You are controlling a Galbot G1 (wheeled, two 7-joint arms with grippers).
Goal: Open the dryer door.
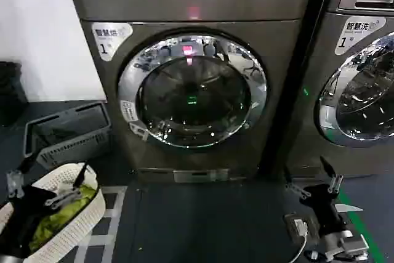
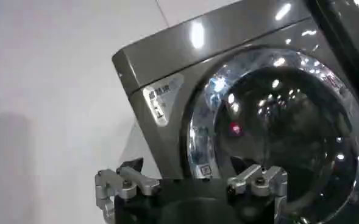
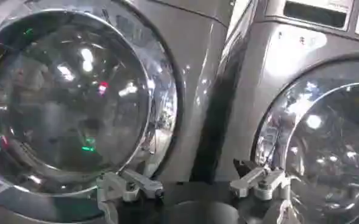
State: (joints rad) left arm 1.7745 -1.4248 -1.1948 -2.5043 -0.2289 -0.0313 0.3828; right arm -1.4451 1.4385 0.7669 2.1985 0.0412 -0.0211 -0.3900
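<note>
I see open dark floor (image 1: 203, 220) in front of the bronze-grey machine (image 1: 191, 4), with nothing standing between my arms and its front. On my left the room is tighter: a grey basket (image 1: 68, 137) sits on the floor beside the machine, and a white hamper (image 1: 74, 220) with green cloth in it lies nearer, just under my left arm. On my right a second machine (image 1: 363, 29) with an LG mark stands hard against the first, a narrow dark gap between them.

My left gripper (image 1: 46, 183) hangs low over the hamper, well apart from the dryer door (image 1: 192, 90) and below it. In the left wrist view this gripper (image 2: 191, 182) has its fingers spread wide with nothing between them, and the door (image 2: 277, 122) is ahead of it. My right gripper (image 1: 315, 180) is low on the right, near the foot of the gap between the machines, also well short of the door. The right wrist view shows its fingers (image 3: 255, 179) wide apart and empty, with the door (image 3: 63, 97) ahead to one side.

The door is shut, flush in the machine's front. It is a big round porthole: a shiny chrome ring around dark glass, with red and green points of light reflected in it.
</note>
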